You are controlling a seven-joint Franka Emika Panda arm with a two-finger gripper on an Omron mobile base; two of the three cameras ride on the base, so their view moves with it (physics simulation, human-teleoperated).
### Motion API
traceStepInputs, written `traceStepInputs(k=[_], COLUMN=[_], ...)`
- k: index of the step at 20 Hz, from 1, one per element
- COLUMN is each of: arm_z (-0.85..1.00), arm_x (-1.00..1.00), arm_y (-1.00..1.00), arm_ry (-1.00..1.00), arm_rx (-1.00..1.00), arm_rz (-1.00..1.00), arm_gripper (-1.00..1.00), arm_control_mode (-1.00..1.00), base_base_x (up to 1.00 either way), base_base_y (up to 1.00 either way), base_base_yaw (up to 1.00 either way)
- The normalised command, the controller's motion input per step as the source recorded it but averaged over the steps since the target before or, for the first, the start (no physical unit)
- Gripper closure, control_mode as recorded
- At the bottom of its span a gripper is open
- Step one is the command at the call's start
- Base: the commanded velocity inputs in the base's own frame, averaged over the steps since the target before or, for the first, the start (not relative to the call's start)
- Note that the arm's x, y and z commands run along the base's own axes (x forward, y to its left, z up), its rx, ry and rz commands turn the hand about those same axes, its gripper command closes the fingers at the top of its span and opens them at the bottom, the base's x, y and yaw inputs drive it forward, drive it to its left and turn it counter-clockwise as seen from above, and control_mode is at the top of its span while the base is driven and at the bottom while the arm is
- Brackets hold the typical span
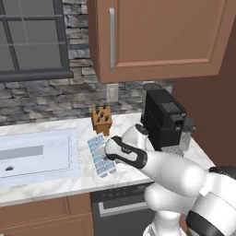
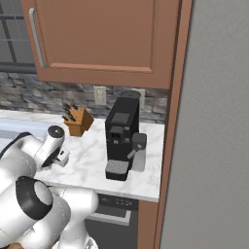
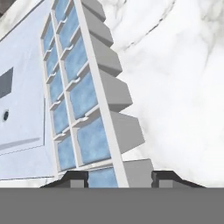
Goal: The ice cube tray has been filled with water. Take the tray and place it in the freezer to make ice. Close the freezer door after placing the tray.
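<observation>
- The ice cube tray (image 1: 100, 156) is tilted at the gripper, a little above the marble counter (image 1: 55, 186), just right of the sink (image 1: 37, 156) and near the counter's front edge, its long side running from front to back.
- In the hand view the tray (image 3: 76, 94) shows 2 rows of light-blue cells with white rims, and its grey outer cell walls face the bare marble.
- The gripper (image 3: 116, 179) is down over the near end of the tray, with 1 dark fingertip (image 3: 72, 179) on either side of the tray's right-hand row of cells.
- The fingers stand partly open around that row; I cannot tell whether they press on it.
- A brown knife block (image 1: 102, 120) stands behind the tray, toward the back of the counter by the stone wall.
- A black coffee machine (image 1: 165, 120) stands at the counter's right end, well apart from the tray.
- A wooden wall cabinet (image 1: 156, 37) hangs above the counter.
</observation>
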Motion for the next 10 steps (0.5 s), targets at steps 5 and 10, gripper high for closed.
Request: traceStepInputs(k=[5, 10], arm_z=[0.42, 0.58], arm_x=[-0.28, -0.24], arm_y=[-0.01, -0.16], arm_ry=[0.0, 0.0], arm_rx=[0.0, 0.07], arm_rz=[0.04, 0.02], arm_gripper=[1.0, 1.0], arm_control_mode=[-1.0, -1.0], base_base_x=[0.0, 0.0], base_base_y=[0.0, 0.0], base_base_yaw=[0.0, 0.0])
